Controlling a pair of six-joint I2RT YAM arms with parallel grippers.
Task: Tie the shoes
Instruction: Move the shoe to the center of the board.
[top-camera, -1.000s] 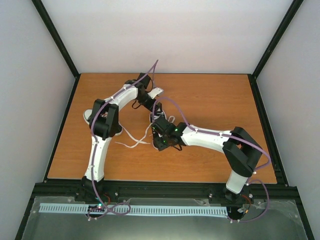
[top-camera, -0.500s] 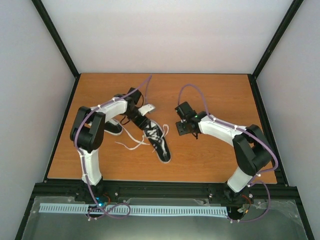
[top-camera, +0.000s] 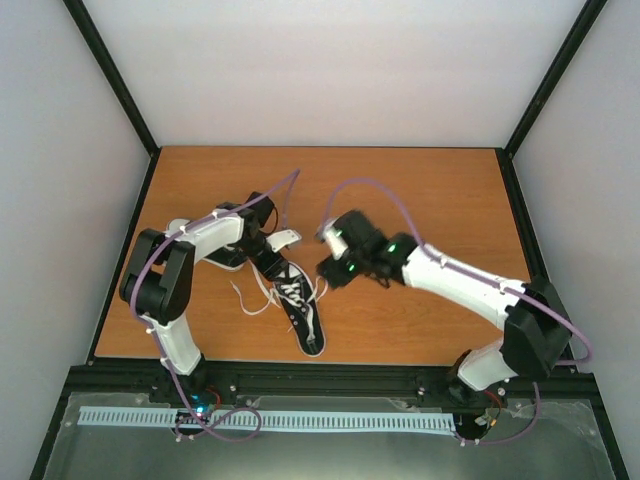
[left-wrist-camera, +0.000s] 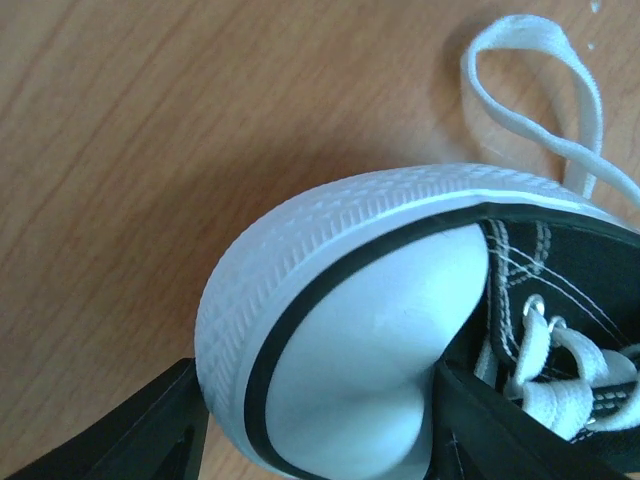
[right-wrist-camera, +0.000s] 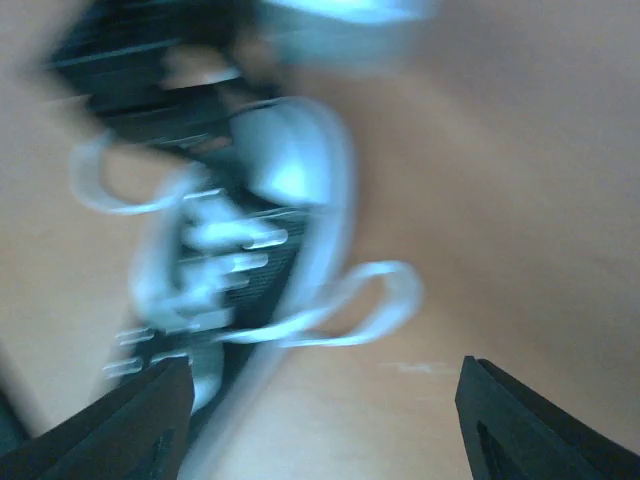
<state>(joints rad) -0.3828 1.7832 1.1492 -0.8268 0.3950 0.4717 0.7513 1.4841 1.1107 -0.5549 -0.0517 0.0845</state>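
Near the front edge of the table (top-camera: 430, 200) lies one black sneaker (top-camera: 303, 315), heel toward the arms, white laces (top-camera: 250, 300) loose on its left. The left gripper (left-wrist-camera: 315, 375) seems to pinch its white toe cap (left-wrist-camera: 370, 330) between both fingers. Just right of that, the right gripper (right-wrist-camera: 320, 380) hangs with jaws spread wide, holding nothing. Farther left, the other sneaker (top-camera: 228, 260) sits partly behind the left arm (top-camera: 190, 245).

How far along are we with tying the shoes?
Done: nothing visibly tied; the white laces lie loose on the wooden table. In hand: the left gripper clamps the white toe cap of the black canvas sneaker; the right gripper hovers open above it. Left: this bow, then the second sneaker, mostly hidden under the left arm.
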